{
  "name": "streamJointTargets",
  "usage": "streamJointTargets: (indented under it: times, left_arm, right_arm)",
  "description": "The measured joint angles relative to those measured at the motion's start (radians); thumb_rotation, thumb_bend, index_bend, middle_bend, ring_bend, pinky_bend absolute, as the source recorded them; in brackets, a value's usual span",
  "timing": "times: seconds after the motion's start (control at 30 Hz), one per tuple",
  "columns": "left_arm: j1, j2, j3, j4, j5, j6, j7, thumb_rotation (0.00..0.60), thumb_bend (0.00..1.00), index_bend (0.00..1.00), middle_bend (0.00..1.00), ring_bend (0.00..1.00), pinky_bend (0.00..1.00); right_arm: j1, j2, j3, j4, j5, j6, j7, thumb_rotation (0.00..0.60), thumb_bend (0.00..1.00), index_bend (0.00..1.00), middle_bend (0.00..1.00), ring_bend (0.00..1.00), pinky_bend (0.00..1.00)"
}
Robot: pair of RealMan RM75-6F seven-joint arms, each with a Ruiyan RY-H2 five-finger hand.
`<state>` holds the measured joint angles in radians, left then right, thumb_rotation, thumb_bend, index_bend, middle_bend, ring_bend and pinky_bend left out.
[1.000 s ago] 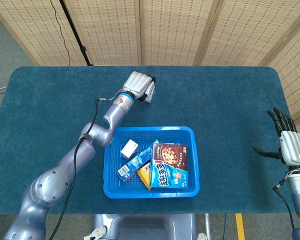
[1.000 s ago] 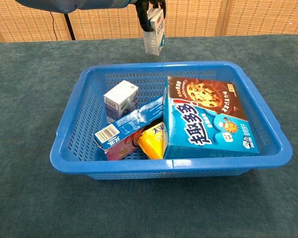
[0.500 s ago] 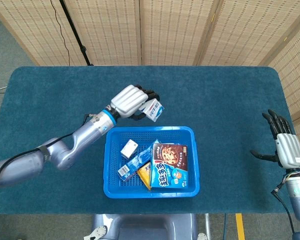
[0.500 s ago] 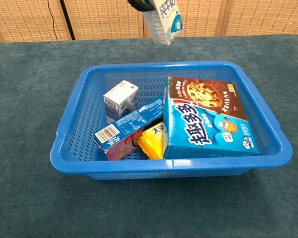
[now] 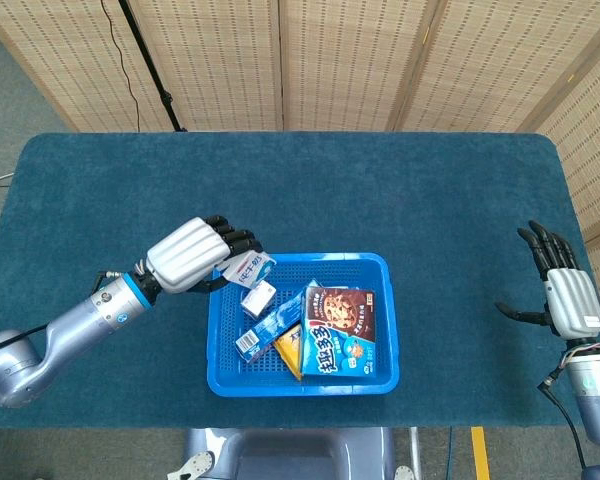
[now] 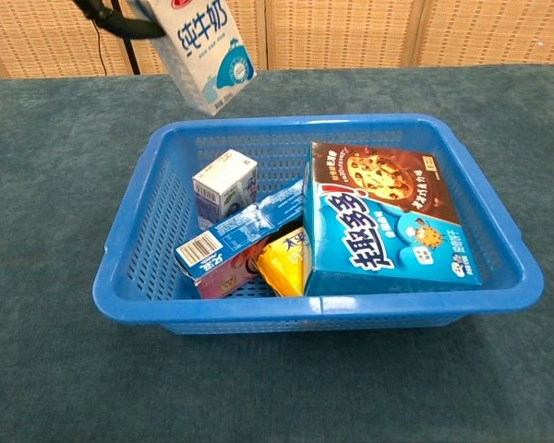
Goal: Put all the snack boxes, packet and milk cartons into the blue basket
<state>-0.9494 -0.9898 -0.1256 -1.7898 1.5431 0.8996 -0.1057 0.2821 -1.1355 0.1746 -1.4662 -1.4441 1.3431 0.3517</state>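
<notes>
While L hand fingers grip milk carton over basket, R hand splayed, holding nothing.

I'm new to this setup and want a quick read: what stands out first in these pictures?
The blue basket sits mid-table, already packed with a large cookie box, a small milk carton and other snacks. The left robot hand holds another milk carton over the basket's far left corner. The right robot hand hangs open at the table's right edge.
</notes>
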Motion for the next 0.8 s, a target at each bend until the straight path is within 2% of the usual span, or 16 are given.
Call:
streamJointTargets:
  times: [0.37, 0.53, 0.57, 0.63, 0.67, 0.7, 0.8]
  left_arm:
    - [0.028, -0.009, 0.092, -0.062, 0.184, 0.02, -0.055, 0.6, 0.41, 0.37, 0.41, 0.41, 0.32]
    - [0.025, -0.023, 0.117, -0.078, 0.221, -0.002, -0.045, 0.6, 0.41, 0.37, 0.4, 0.38, 0.32]
    - [0.023, -0.03, 0.118, -0.078, 0.222, -0.01, -0.035, 0.6, 0.4, 0.37, 0.37, 0.32, 0.3]
    - [0.021, -0.043, 0.119, -0.076, 0.217, -0.023, -0.015, 0.6, 0.39, 0.32, 0.24, 0.16, 0.21]
    - [0.019, -0.051, 0.12, -0.074, 0.21, -0.035, -0.001, 0.6, 0.38, 0.27, 0.13, 0.06, 0.14]
    - [0.018, -0.056, 0.12, -0.073, 0.202, -0.045, 0.01, 0.6, 0.37, 0.2, 0.06, 0.01, 0.07]
    - [0.016, -0.07, 0.118, -0.07, 0.171, -0.075, 0.052, 0.6, 0.34, 0.02, 0.0, 0.0, 0.0]
  right_arm:
    - [-0.009, 0.004, -0.001, -0.004, 0.003, 0.006, 0.053, 0.6, 0.0, 0.0, 0.0, 0.0, 0.0]
    - [-0.009, -0.001, -0.008, 0.012, -0.006, 0.005, 0.04, 0.6, 0.0, 0.0, 0.0, 0.0, 0.0]
    - [-0.009, 0.001, -0.007, 0.014, -0.007, 0.005, 0.04, 0.6, 0.0, 0.0, 0.0, 0.0, 0.0]
    - [-0.008, 0.002, -0.009, 0.017, -0.01, 0.005, 0.041, 0.6, 0.0, 0.0, 0.0, 0.0, 0.0]
    - [-0.008, 0.002, -0.009, 0.019, -0.011, 0.006, 0.041, 0.6, 0.0, 0.0, 0.0, 0.0, 0.0]
    - [-0.008, 0.003, -0.009, 0.02, -0.011, 0.007, 0.041, 0.6, 0.0, 0.0, 0.0, 0.0, 0.0]
    - [-0.008, 0.004, -0.008, 0.025, -0.01, 0.009, 0.043, 0.6, 0.0, 0.0, 0.0, 0.0, 0.0]
